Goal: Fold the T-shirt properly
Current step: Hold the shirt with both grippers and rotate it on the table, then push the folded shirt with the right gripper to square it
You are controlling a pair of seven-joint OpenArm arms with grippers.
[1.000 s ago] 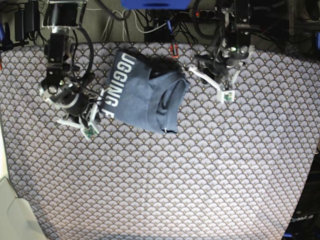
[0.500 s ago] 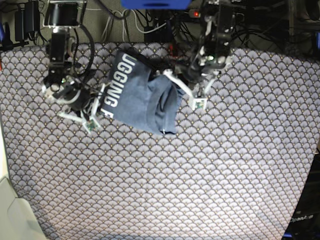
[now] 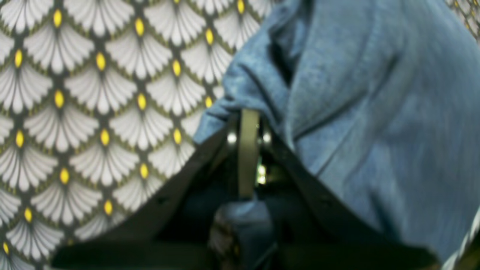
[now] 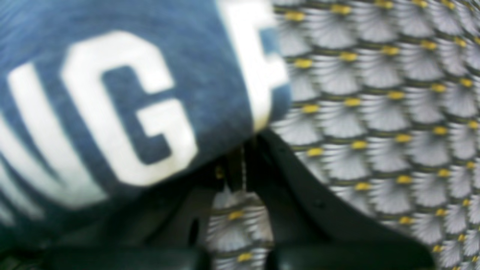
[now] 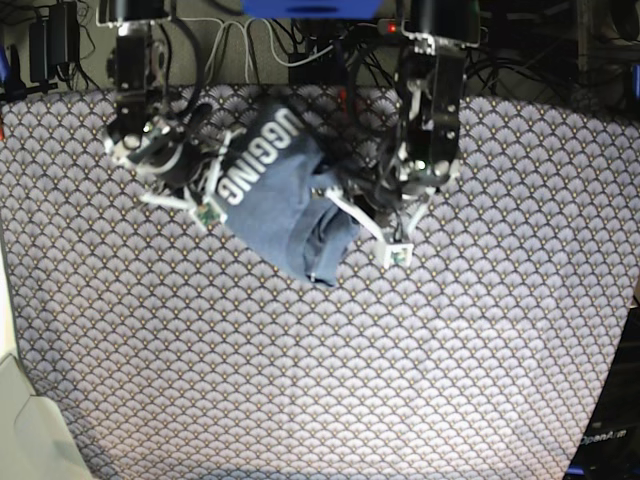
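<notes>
Both grippers are clamped tight on the slate-blue T-shirt [image 5: 285,200]: the left gripper [image 3: 245,123] pinches its plain edge, the right gripper [image 4: 240,150] its lettered edge. The bunched shirt hangs between them over the scallop-patterned tablecloth [image 5: 400,380], apparently held up for repositioning.

From my remote feed, the surface [image 5: 420,380] is covered by a tablecloth [image 5: 300,400] of grey-white scallops with yellow dots. Behind its far edge I see tangled black and white cables [image 5: 250,45] against darkness. A blue object [image 5: 310,6] sits top centre. Light is even.
</notes>
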